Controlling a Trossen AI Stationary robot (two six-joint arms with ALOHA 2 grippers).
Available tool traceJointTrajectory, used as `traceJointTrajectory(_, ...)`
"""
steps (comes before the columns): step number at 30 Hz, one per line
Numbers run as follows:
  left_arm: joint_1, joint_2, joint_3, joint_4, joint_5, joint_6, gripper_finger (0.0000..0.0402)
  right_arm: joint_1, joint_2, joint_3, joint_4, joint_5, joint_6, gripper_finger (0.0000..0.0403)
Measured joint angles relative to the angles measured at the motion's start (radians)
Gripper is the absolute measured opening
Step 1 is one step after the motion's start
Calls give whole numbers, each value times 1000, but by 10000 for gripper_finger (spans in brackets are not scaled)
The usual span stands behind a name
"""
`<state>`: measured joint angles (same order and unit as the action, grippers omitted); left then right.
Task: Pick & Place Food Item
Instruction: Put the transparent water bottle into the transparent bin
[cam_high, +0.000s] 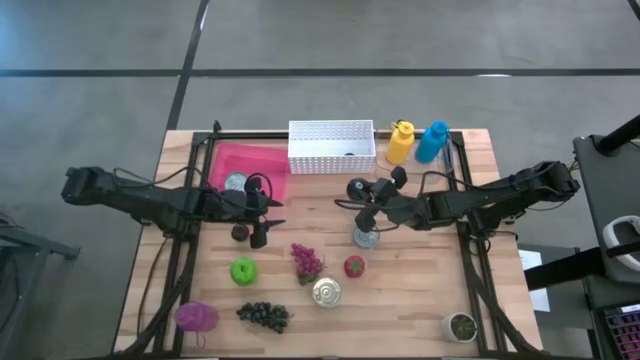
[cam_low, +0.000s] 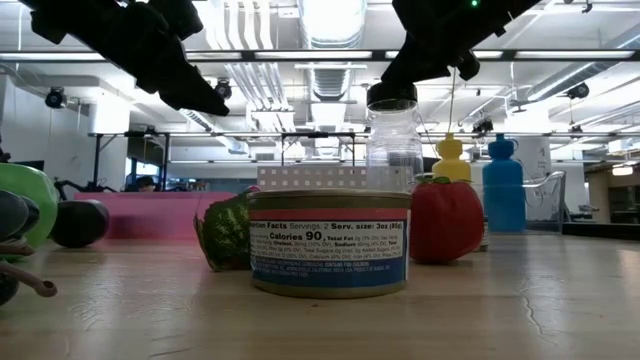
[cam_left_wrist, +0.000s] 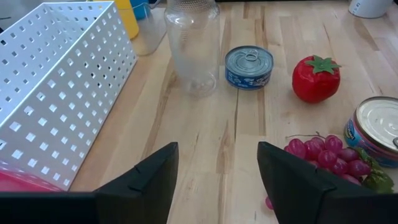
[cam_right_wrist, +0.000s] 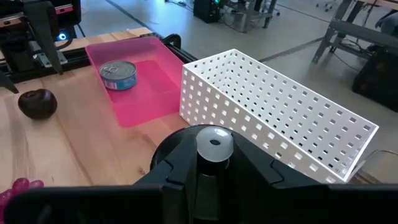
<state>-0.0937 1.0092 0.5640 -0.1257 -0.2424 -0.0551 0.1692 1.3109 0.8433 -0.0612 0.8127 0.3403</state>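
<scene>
The clear jar (cam_low: 392, 140) with a black lid stands on the desk (cam_high: 420, 290) just in front of the white perforated basket (cam_high: 331, 145), right of centre. The right gripper (cam_right_wrist: 214, 163) reaches in to it from the right. Its jaws are almost shut at the lid, too narrow to span it. In the low view the jar's base is hidden behind a nearer labelled can (cam_low: 329, 243), so I cannot tell whether it touches the wood there. In the left wrist view it looks planted on the desk.

Just beside the jar, on the side away from the basket, lies a small blue-banded can (cam_left_wrist: 249, 67). A red strawberry-like fruit (cam_left_wrist: 316, 78) sits a little farther toward the front edge. Red grapes (cam_high: 306, 260) lie near it, toward the desk's middle.

The left gripper (cam_high: 268, 215) hangs over the desk left of centre, well apart from the jar. Its jaws are spread wide with nothing between them. A dark plum (cam_high: 240, 232) lies just beside it. Behind it is the pink tray (cam_high: 262, 160), which touches the basket's left end and has another can (cam_right_wrist: 118, 74) inside.

Farther out are a yellow bottle (cam_high: 400, 142) and a blue bottle (cam_high: 432, 141) at the back right. A green apple (cam_high: 243, 270) and dark grapes (cam_high: 263, 315) lie toward the front left.
</scene>
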Motion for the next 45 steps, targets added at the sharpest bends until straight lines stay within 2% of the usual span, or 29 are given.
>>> traceJointTrajectory(28, 0, 0, 0, -8, 0, -1, 224, 1, -23, 4, -4, -2, -8, 72)
traceJointTrajectory(45, 0, 0, -1, -50, 0, -19, 223, 1, -30, 130, -47, 1, -58, 72)
